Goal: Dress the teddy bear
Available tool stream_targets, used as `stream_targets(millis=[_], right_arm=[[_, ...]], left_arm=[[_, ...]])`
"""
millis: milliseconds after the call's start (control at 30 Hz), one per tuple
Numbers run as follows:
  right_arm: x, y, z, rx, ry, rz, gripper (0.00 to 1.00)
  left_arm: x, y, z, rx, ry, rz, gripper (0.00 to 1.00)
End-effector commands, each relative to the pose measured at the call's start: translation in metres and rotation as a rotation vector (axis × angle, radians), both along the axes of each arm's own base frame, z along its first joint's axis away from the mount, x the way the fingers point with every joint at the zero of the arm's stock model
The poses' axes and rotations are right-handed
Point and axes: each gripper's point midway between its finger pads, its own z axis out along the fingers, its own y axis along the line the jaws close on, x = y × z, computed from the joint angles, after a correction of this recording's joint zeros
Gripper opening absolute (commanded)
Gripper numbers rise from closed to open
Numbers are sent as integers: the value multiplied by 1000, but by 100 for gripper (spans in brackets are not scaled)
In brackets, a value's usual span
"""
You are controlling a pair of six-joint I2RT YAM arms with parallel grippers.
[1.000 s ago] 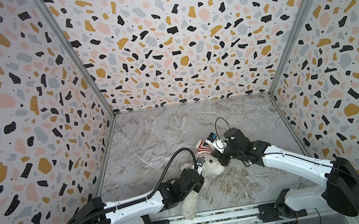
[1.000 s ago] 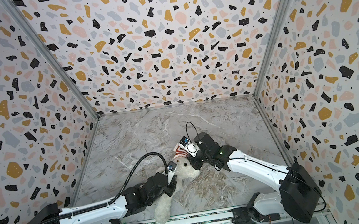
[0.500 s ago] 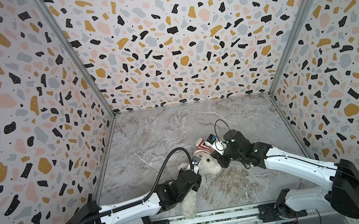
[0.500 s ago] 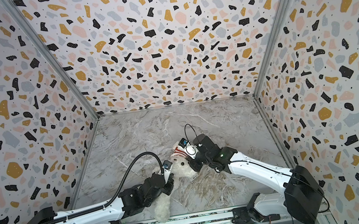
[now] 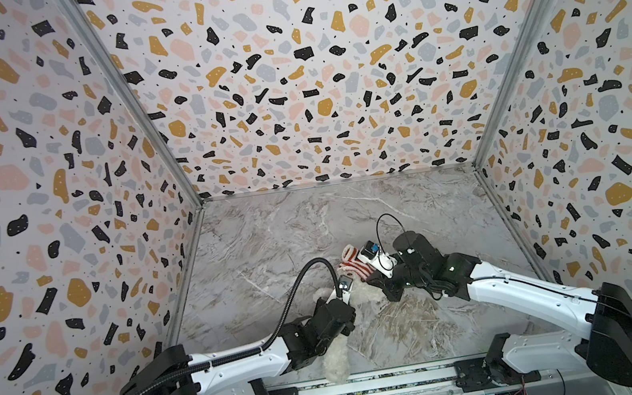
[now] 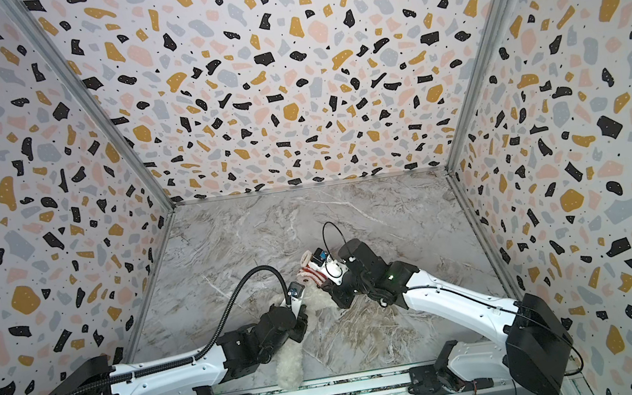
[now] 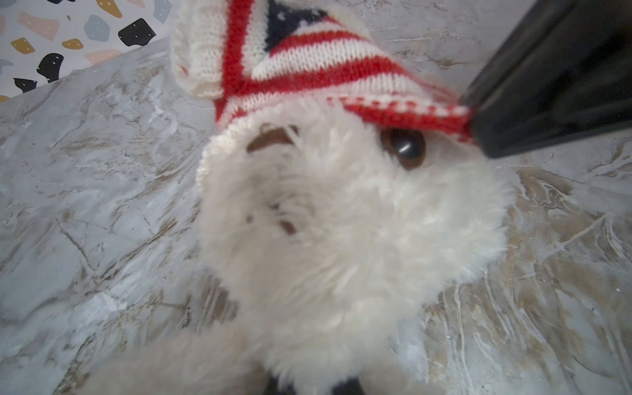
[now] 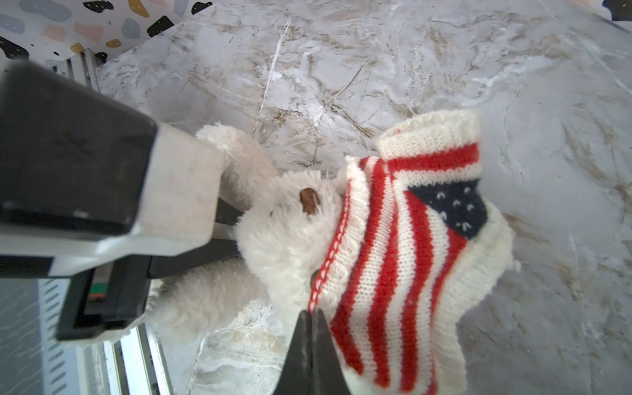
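1. Looking down in both top views, you find the teddy bear (image 5: 365, 295) (image 6: 314, 301) near the front middle of the marble counter (image 5: 269, 234). Its head points toward the back wall, and one fluffy leg reaches to the front rail (image 5: 373, 379). The striped sweater (image 5: 351, 268) (image 6: 310, 273) sits at the far side of its head. Your left end effector (image 5: 345, 301) (image 6: 301, 314) comes in from the left at the bear's body. Your right end effector (image 5: 372, 279) (image 6: 324, 285) comes in from the right at the sweater. From up here you cannot tell how either set of fingers stands.

2. In the left wrist view, the bear (image 7: 342, 222) fills the middle, face toward the camera. The sweater (image 7: 307, 58) covers the top of its head like a cap, with the red hem just above one dark eye (image 7: 403, 147). A black finger (image 7: 547, 78) of your right end effector meets that hem at its corner. Your left end effector's own fingers barely show here.

3. In the right wrist view, your right end effector (image 8: 313, 321) has its fingers pressed together, pinching the sweater's (image 8: 410, 256) red-stitched hem. Your left end effector (image 8: 236, 236) has both black fingers closed on the bear (image 8: 280, 239) just below its head, with fur bulging on either side.
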Motion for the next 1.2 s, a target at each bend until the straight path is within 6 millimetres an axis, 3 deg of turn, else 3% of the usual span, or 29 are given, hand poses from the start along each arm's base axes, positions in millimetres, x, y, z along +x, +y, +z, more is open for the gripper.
stream_targets(millis=[0,400,667,867,1167], right_arm=[[-2,10,15,54,2,14,0],[5,18,9,43,23,14,0],[13,10,6,2,5,-39,0],[-16,34,16,30,-6,97,0],[-36,53,43,105,-15,182,0]], left_arm=[[7,-5,12,-85,-42,24,0],[10,-1,13,-119,-49,55,0],[11,9,12,-129,-61,95,0],[6,15,35,-268,-136,67,0],[9,31,83,-362,-297,100,0]])
